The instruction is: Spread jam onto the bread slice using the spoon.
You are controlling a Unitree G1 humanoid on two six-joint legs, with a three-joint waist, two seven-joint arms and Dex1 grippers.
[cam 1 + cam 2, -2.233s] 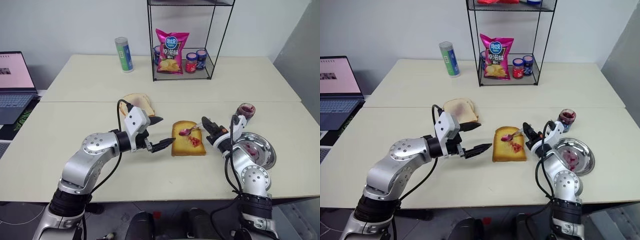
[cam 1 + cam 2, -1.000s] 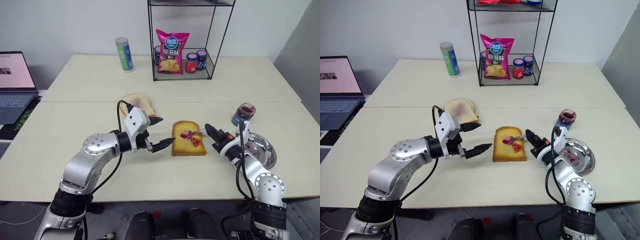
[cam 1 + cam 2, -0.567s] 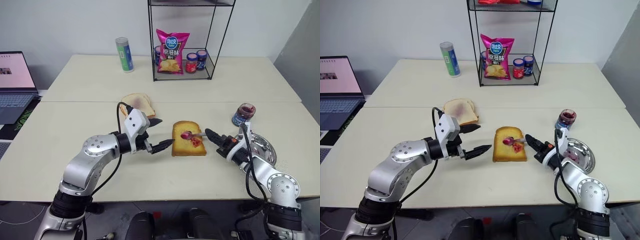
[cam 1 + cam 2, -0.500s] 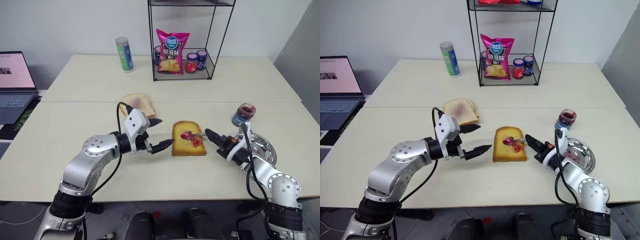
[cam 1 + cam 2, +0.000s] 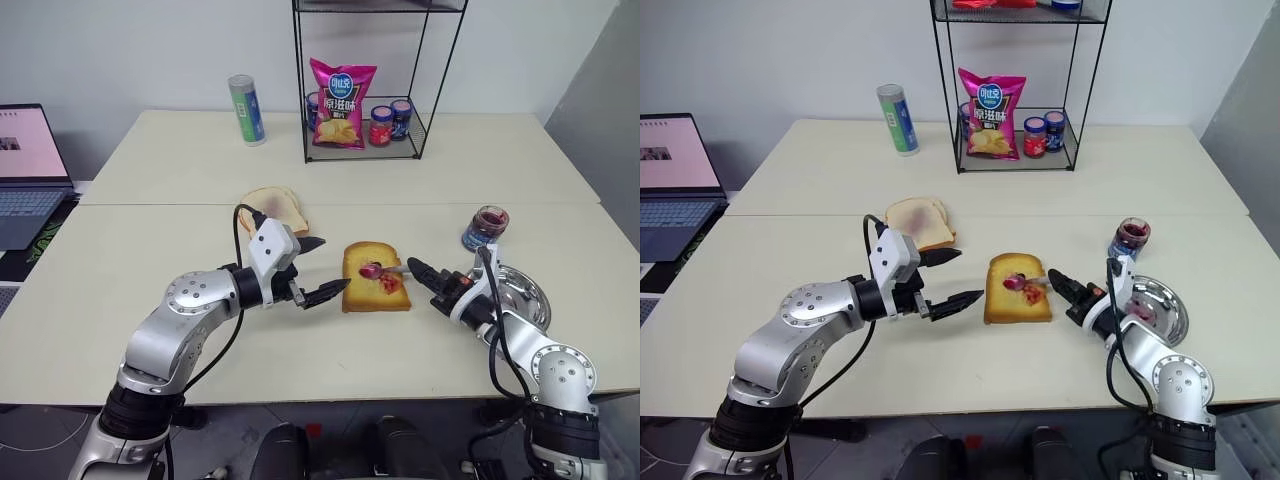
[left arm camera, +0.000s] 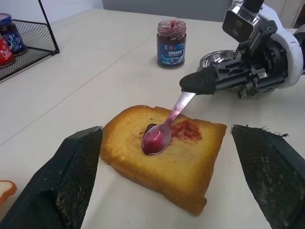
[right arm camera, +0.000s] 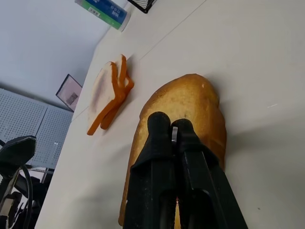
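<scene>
The bread slice (image 5: 374,292), golden with a brown crust, lies on the table in front of me. A smear of jam (image 5: 389,285) marks its right half. My right gripper (image 5: 418,270) is shut on the handle of the spoon (image 5: 386,270), just off the slice's right edge. The spoon's red-smeared bowl (image 6: 154,140) rests on the bread's face beside the jam (image 6: 187,130). My left gripper (image 5: 333,264) stands open just left of the slice, with nothing between its fingers (image 6: 78,176).
An open jam jar (image 5: 486,226) and a metal bowl (image 5: 520,298) sit at the right. A paler slice (image 5: 275,207) lies behind my left gripper. Further back stand a wire rack (image 5: 365,130) with a chips bag and jars, a can (image 5: 244,109), and a laptop (image 5: 25,170).
My right elbow has swung out to the right and the wrist has turned, laying the spoon flatter. The spoon's bowl stays on the bread. The left arm has not moved.
</scene>
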